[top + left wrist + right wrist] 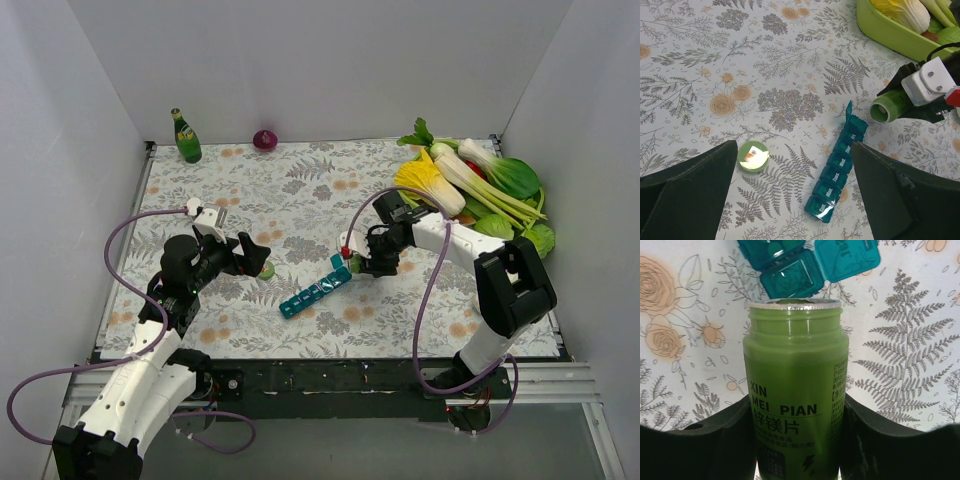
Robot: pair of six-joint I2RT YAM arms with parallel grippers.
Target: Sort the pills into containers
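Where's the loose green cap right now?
In the top view, the green cap lies on the floral mat beside the left end effector, just left of the teal pill organizer.

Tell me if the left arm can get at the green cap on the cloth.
Probably yes. The green cap lies bare on the cloth just ahead of the left gripper, jaws open and empty. The right gripper, holding the green jar, is beyond the pill organizer.
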